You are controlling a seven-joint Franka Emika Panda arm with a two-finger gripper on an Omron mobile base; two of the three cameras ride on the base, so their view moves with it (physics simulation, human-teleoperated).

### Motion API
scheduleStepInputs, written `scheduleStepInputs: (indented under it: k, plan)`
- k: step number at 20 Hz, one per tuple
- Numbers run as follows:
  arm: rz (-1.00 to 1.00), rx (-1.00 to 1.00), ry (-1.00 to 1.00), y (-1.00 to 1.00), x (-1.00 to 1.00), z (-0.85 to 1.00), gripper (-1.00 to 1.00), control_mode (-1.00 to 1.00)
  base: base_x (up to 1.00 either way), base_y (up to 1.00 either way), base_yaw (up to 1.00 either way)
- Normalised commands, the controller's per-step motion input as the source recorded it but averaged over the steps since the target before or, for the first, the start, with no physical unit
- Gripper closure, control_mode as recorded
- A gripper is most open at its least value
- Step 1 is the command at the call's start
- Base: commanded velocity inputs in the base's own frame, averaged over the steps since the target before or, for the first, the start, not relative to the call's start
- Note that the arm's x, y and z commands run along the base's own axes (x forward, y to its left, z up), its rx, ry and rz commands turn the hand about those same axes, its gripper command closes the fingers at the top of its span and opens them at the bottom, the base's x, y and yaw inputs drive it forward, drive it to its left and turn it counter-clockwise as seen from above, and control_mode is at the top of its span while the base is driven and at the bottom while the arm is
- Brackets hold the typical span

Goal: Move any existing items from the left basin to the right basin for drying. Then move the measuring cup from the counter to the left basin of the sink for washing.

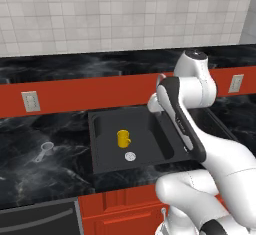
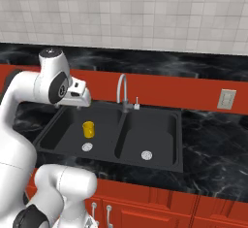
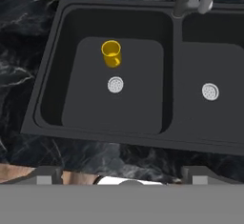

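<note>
Standing upright in the left basin [image 1: 107, 144] of the sink [image 1: 95, 129]: one yellow mug [image 1: 123, 138], just behind the drain [image 1: 130, 156]; a measuring cup [image 1: 45, 149] lies on the counter [image 1: 30, 164] well left.

Right base view: mug [image 2: 88, 129] in the left basin [image 2: 63, 130], right basin [image 2: 160, 130] to the right of the faucet [image 2: 122, 92].

Hand view: my end effector [image 3: 122, 173] hangs above the sink's front rim, jaws wide apart, holding nothing; mug [image 3: 111, 54] beyond the drain [image 3: 115, 84].

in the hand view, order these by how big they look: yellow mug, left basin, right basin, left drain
1. left basin, whole and widest.
2. right basin, cut off by the frame edge, so its full extent is unsure.
3. yellow mug.
4. left drain, slightly smaller than the mug.
</note>
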Motion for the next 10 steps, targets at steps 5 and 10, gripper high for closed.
scheduleStepInputs:
  k: [5, 10]
  plan:
    - [0.09, 0.00, 0.00, 0.11, 0.00, -0.31, -1.00, -1.00, 0.00, 0.00, 0.00]
    - [0.10, 0.00, 0.00, 0.09, 0.00, -0.39, -1.00, -1.00, 0.00, 0.00, 0.00]
